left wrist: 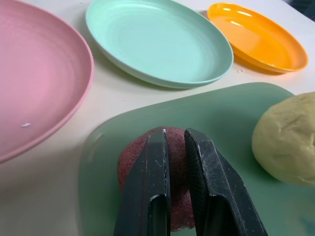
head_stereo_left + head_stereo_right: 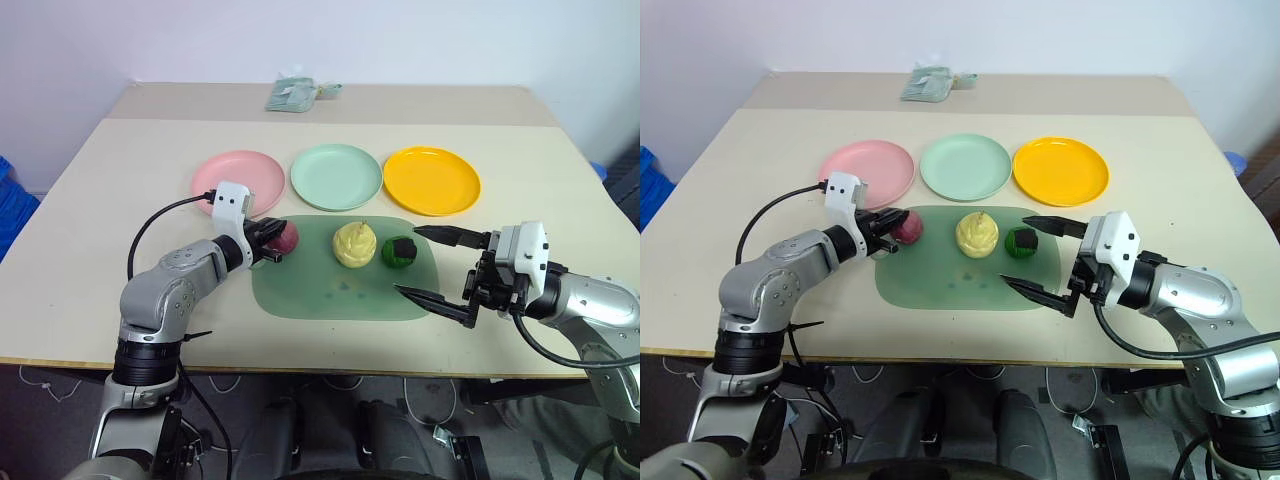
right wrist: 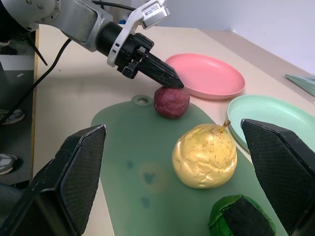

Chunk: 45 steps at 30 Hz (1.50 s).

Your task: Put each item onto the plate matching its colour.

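Here, near to far.

right gripper (image 2: pixel 1045 257): jaws spread wide and empty, at the mat's right edge; the green chunk (image 2: pixel 1021 242) lies just beyond it, partly between the fingers as seen along them.

left gripper (image 2: pixel 272 241): fingers nearly pressed together, their tips on top of the red lump (image 2: pixel 283 237). Whether they pinch it or merely press on it I cannot tell; the lump looks to be resting on the mat.

key relation: the pink plate (image 2: pixel 239 182) lies just past the lump, beyond the mat's far-left corner, so a short carry forward and slightly left should do. The left arm is much the nearer one for it.

mat (image 2: pixel 320 296): holds all three items in a row, lump at left, yellow pear (image 2: pixel 355 244) in the middle with stem up, chunk at right; each apart from its neighbour.

plates: pink, mint (image 2: pixel 336 176) and orange (image 2: pixel 431 180) sit in a row on the table (image 2: pixel 560 170) behind the mat, none holding anything; no item is placed yet.

far edge: a small greenish packet (image 2: pixel 293 94), well apart from the plates.

risk: with so narrow a hold on a round lump, it may slip or roll at lift.
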Each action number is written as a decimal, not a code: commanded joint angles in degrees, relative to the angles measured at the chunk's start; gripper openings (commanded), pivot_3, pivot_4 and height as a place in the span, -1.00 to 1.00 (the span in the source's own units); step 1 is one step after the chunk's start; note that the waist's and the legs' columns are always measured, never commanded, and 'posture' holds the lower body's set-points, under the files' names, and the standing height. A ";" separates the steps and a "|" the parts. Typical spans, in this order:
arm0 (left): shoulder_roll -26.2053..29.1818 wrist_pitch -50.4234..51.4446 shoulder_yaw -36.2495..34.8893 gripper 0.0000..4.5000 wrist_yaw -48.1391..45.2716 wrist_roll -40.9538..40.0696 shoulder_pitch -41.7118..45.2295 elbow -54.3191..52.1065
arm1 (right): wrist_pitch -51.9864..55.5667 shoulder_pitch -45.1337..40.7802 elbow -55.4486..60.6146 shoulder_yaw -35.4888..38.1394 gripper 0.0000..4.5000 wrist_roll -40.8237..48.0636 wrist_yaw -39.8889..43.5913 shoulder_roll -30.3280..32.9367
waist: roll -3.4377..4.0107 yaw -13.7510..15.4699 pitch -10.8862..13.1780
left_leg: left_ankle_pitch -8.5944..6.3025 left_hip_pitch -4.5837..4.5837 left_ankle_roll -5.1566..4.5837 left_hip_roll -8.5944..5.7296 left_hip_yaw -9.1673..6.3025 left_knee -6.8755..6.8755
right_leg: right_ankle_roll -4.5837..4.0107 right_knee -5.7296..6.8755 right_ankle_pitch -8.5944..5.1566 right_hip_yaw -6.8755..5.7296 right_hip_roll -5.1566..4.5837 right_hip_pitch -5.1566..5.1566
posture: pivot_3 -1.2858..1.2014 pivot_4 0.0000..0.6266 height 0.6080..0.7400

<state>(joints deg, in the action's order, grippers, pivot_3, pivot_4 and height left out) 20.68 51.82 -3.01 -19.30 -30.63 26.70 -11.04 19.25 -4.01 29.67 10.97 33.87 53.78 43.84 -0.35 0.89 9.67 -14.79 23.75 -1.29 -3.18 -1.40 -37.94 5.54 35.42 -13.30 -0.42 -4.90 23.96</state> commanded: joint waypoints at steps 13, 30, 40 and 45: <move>0.70 0.32 1.31 0.97 0.13 4.02 0.75 0.60 | -1.04 -1.56 0.65 -0.12 1.00 -0.19 -0.86 -0.48 | -0.01 0.00 0.01 | 0.00 0.00 0.00 0.00 0.00 0.00 | 0.00 0.00 0.00 0.00 0.00 0.01 | 0.03 -0.52 1.00; -3.10 -2.75 2.25 0.40 -0.09 6.83 1.18 4.62 | -1.20 -0.52 1.34 0.19 1.00 -0.33 -1.88 -0.44 | -0.02 0.00 0.01 | 0.00 0.02 0.00 0.00 0.00 0.00 | 0.01 0.00 0.01 0.00 0.00 0.03 | 0.03 -0.52 1.00; -7.22 -11.60 -10.52 0.40 14.04 8.74 12.42 17.02 | -1.75 -1.27 0.69 -0.88 1.00 -1.17 -2.26 -1.32 | -0.06 0.59 0.04 | 0.00 0.06 0.01 0.00 0.00 -0.06 | 0.21 0.03 0.13 -0.01 0.01 0.06 | 0.03 -0.52 1.00; -6.50 -17.07 -13.91 0.40 16.38 10.14 18.37 29.50 | -2.13 -1.59 0.42 -1.09 1.00 -1.55 -2.35 -1.86 | -0.08 1.28 0.04 | 0.01 0.06 0.01 -0.01 0.01 -0.04 | 0.41 0.05 0.25 -0.01 0.14 0.09 | 0.03 -0.52 1.00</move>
<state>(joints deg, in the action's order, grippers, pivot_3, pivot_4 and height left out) 13.45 37.48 -16.12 -3.23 -21.58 43.19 16.14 18.30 -4.78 29.48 9.52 32.21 51.64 42.44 -0.42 2.17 9.71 -14.78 23.82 -1.29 -3.19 -1.39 -37.98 5.96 35.47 -13.04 -0.43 -4.76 24.06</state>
